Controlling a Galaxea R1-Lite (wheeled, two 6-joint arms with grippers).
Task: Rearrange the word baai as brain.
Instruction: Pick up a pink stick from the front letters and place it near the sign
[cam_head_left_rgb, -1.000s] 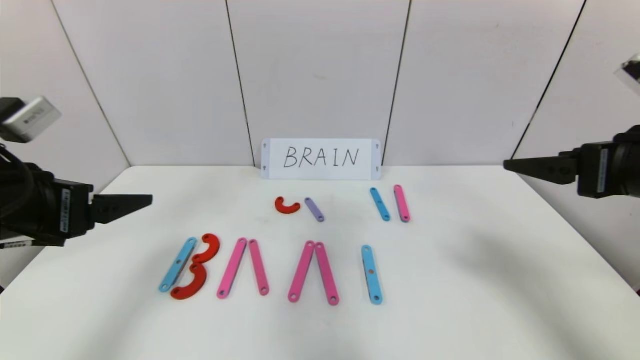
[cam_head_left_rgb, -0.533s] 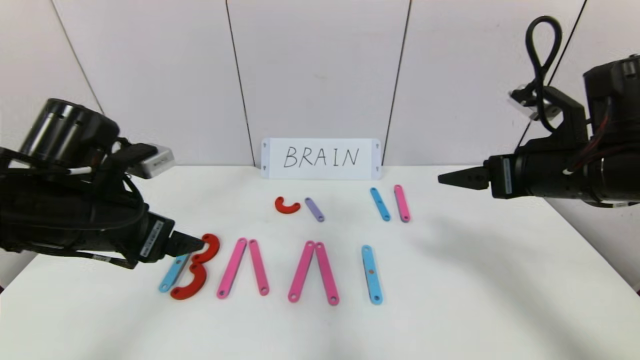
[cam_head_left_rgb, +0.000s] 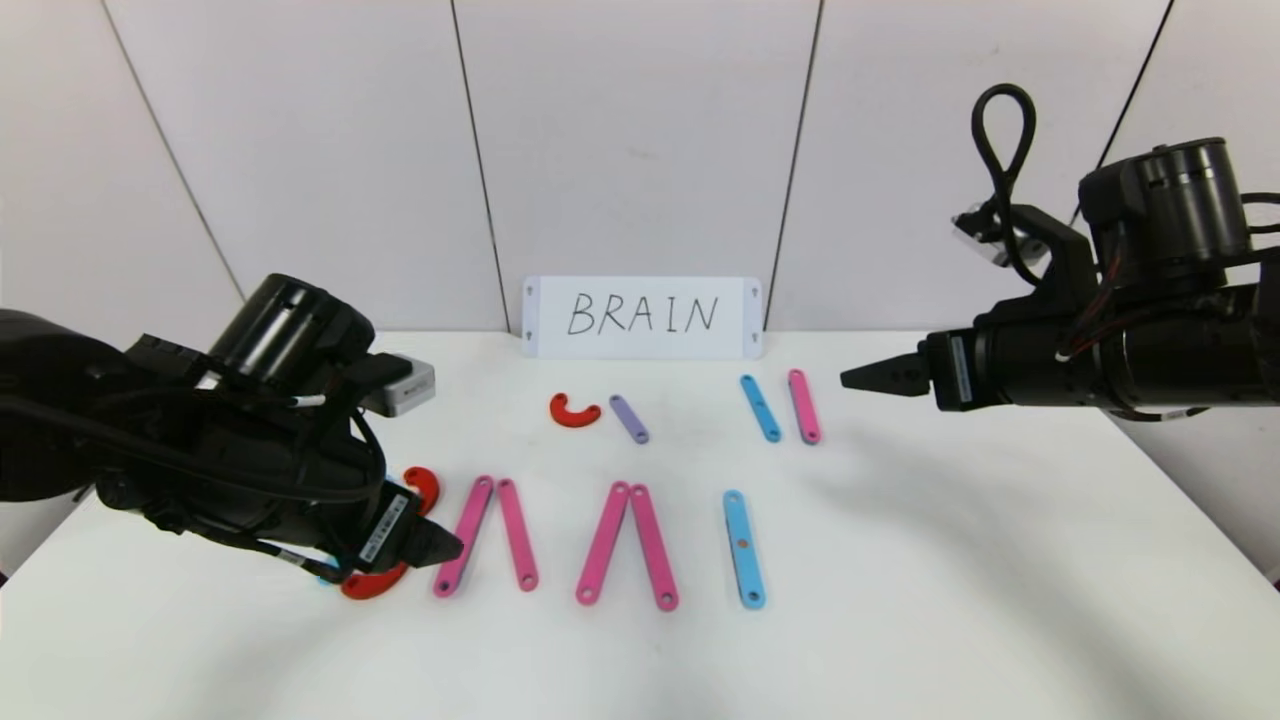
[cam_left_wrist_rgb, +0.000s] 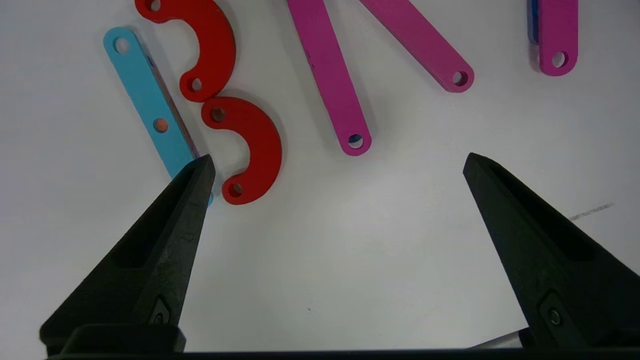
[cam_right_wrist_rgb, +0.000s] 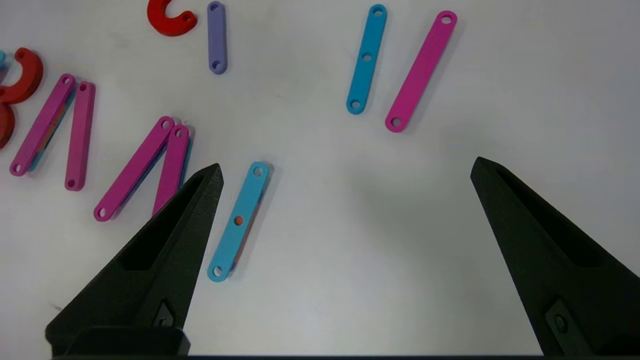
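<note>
The word lies along the table's front. Its B is a light-blue strip (cam_left_wrist_rgb: 150, 105) with two red arcs (cam_left_wrist_rgb: 260, 145), largely hidden behind my left arm in the head view. Two pink strip pairs (cam_head_left_rgb: 463, 537) (cam_head_left_rgb: 604, 543) form the As. A light-blue strip (cam_head_left_rgb: 743, 549) is the I. My left gripper (cam_head_left_rgb: 445, 548) (cam_left_wrist_rgb: 337, 159) is open and empty, low over the table by the B's lower arc and the first A's foot. My right gripper (cam_head_left_rgb: 850, 380) (cam_right_wrist_rgb: 346, 165) is open and empty, held high to the right of the spare strips.
Behind the word lie a spare red arc (cam_head_left_rgb: 573, 412), a purple strip (cam_head_left_rgb: 629, 419), a light-blue strip (cam_head_left_rgb: 760, 408) and a pink strip (cam_head_left_rgb: 803, 406). A white card (cam_head_left_rgb: 640, 318) reading BRAIN leans on the back wall. The white table (cam_head_left_rgb: 1100, 600) extends right.
Both arms have swung in over the table. My left gripper moved right and down across the B to the first A's foot. My right gripper moved left toward the spare strips.
</note>
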